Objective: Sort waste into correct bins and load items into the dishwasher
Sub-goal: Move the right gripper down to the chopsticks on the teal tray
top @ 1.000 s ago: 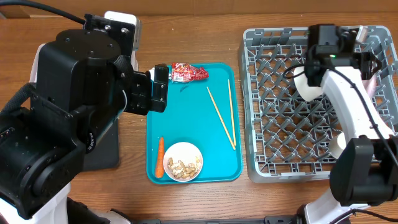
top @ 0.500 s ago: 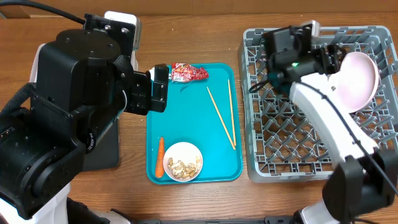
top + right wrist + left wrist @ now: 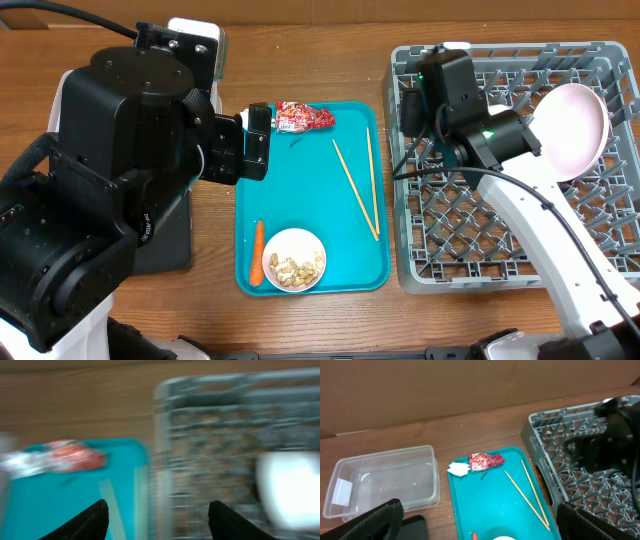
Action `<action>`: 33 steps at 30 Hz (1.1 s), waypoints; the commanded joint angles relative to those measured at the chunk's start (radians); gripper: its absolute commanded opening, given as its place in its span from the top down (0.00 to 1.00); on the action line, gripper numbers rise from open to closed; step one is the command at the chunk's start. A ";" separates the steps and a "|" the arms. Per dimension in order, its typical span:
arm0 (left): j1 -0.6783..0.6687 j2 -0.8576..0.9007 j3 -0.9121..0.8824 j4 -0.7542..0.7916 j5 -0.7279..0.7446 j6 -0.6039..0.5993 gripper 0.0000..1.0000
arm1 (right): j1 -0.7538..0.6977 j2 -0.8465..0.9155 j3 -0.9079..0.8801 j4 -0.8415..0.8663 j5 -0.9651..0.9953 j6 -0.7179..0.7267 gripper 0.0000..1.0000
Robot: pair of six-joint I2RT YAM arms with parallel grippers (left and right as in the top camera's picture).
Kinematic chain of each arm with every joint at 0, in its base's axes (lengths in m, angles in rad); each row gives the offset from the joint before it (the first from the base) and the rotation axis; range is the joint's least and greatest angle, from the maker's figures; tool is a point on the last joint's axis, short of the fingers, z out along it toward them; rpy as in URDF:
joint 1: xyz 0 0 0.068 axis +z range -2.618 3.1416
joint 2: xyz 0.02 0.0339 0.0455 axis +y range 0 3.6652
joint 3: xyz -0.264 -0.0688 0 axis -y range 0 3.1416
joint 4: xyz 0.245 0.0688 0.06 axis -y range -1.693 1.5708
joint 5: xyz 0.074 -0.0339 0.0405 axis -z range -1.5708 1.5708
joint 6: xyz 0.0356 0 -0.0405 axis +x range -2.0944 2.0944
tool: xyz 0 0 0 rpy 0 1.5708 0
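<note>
A red wrapper point(image 3: 305, 116), two chopsticks point(image 3: 357, 190), a carrot point(image 3: 258, 252) and a white bowl of nut scraps point(image 3: 293, 259) lie on the teal tray point(image 3: 300, 190). The left wrist view also shows a white tissue point(image 3: 458, 468) beside the wrapper point(image 3: 486, 460), and the clear tub point(image 3: 385, 480) left of the tray. A pink plate point(image 3: 572, 128) stands in the grey dish rack point(image 3: 500, 250). My left gripper point(image 3: 258, 142) hangs wide open at the tray's left edge. Over the rack's left rim my right gripper point(image 3: 408, 108) is open and holds nothing; its view is blurred.
The black tray point(image 3: 165, 240) lies left of the teal tray, partly under my left arm. My right arm's white link point(image 3: 545, 240) crosses the rack diagonally. A cardboard wall point(image 3: 470, 385) closes the back of the table.
My right arm has swung left from the rack's far right to its left rim, leaving the pink plate standing in the rack. The left arm has not moved.
</note>
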 commanded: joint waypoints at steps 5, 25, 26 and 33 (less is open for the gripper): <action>0.005 0.002 -0.001 -0.001 0.011 0.015 0.00 | 0.035 0.089 0.003 0.019 -0.351 0.082 0.30; 0.005 0.002 -0.001 0.002 0.148 0.011 0.00 | 0.036 0.131 -0.143 -0.088 -0.389 -0.022 0.44; 0.005 0.002 -0.001 0.002 0.147 0.011 0.00 | 0.036 0.138 -0.158 -0.087 -0.391 -0.044 0.44; 0.005 0.002 -0.001 0.000 0.147 0.011 0.00 | 0.104 0.188 -0.213 -0.080 -0.417 -0.134 0.46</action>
